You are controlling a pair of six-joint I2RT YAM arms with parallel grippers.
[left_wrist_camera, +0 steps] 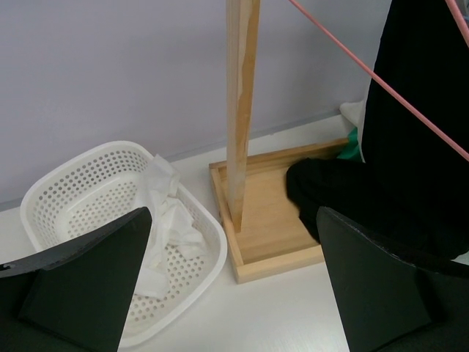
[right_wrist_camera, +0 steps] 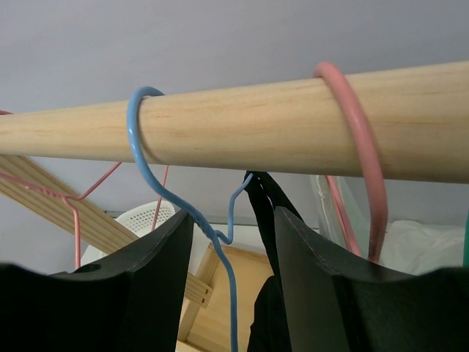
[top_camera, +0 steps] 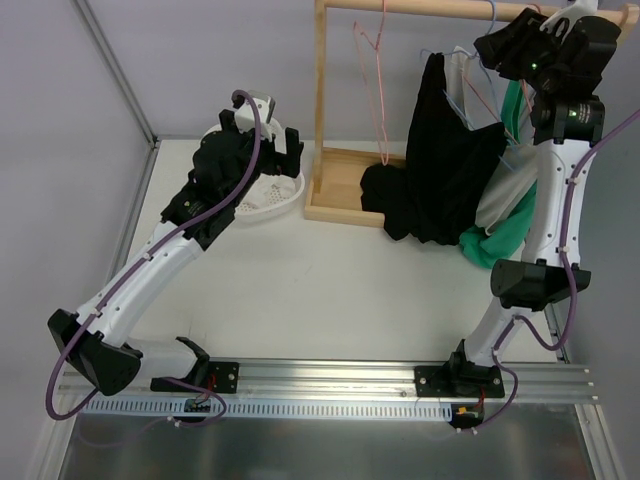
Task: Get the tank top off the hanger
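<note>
A black tank top (top_camera: 440,170) hangs by a strap from a blue wire hanger (top_camera: 478,75) on the wooden rail (top_camera: 440,8); its lower part pools on the rack's base. In the right wrist view the blue hanger (right_wrist_camera: 150,139) hooks over the rail (right_wrist_camera: 256,128), and the black strap (right_wrist_camera: 262,199) hangs from its bent end. My right gripper (top_camera: 497,50) is up at the rail, closing (right_wrist_camera: 231,249), with the hanger wire and the strap between its fingers. My left gripper (top_camera: 280,150) is open and empty (left_wrist_camera: 231,293), high over the table, facing the rack's post.
A white perforated basket (left_wrist_camera: 69,187) holding white cloth (left_wrist_camera: 167,216) sits left of the wooden rack base (left_wrist_camera: 271,227). Pink wire hangers (right_wrist_camera: 359,139) hang on the rail. White and green garments (top_camera: 505,215) hang behind the black top, beside the right arm.
</note>
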